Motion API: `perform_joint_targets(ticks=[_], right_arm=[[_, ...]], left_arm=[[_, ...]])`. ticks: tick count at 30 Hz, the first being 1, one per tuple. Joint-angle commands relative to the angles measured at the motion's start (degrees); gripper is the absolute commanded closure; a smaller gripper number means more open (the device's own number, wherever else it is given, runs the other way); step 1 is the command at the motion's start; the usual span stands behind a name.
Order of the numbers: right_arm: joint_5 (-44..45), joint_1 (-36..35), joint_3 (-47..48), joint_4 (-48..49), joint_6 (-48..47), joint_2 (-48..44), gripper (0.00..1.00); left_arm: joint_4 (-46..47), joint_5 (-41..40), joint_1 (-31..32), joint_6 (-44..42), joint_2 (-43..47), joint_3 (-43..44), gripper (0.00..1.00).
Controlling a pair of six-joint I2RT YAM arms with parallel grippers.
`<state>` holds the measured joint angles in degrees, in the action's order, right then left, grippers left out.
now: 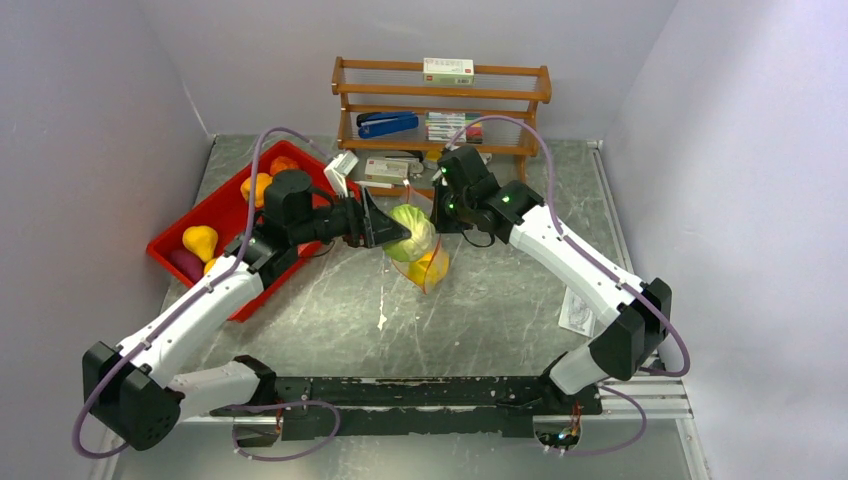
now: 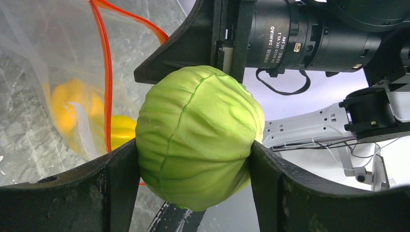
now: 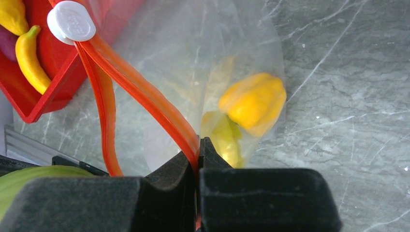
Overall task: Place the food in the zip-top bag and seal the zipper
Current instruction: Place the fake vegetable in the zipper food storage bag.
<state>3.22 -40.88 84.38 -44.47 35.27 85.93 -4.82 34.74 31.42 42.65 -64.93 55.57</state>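
Note:
My left gripper (image 1: 388,232) is shut on a green round cabbage-like toy (image 2: 198,135), held above the bag's mouth, also seen from above (image 1: 413,232). My right gripper (image 3: 198,145) is shut on the red-orange zipper (image 3: 145,92) of the clear zip-top bag (image 3: 212,53), holding it up so the mouth hangs open. The white slider (image 3: 71,21) sits at the strip's far end. Inside the bag lie a yellow-orange pepper (image 3: 254,102) and a yellow piece (image 3: 225,140). In the left wrist view the zipper (image 2: 107,77) runs left of the green toy.
A red tray (image 1: 215,215) at the left holds more toys: a yellow pear (image 1: 200,241), orange peppers (image 1: 262,183), a yellow banana (image 3: 30,58). A wooden shelf (image 1: 440,100) with a stapler and boxes stands at the back. A paper slip (image 1: 580,310) lies at the right.

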Motion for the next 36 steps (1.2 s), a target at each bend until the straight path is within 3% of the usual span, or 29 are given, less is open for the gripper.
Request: perform_joint_targets(ticks=[1,7,24,36], right_arm=[[-2.01,-1.07,1.59,2.72,1.10,-2.52,1.00],[-1.91,-1.07,1.62,2.72,1.21,-2.67,1.00],[-2.51,-1.07,2.87,3.07,2.08,-2.42,1.00],[-4.59,-1.42,3.00,3.77,2.08,-1.91,1.00]], left_arm=[[-6.42,-8.50,1.24,-3.50,-1.26,1.37,0.32],[-10.45,-13.48,2.15,-5.37,-1.28,2.63,0.33],[-9.39,-14.97,3.02,-6.00,0.27,0.25,0.32],[-14.95,-21.41,4.50,-8.37,-4.54,7.77,0.24]])
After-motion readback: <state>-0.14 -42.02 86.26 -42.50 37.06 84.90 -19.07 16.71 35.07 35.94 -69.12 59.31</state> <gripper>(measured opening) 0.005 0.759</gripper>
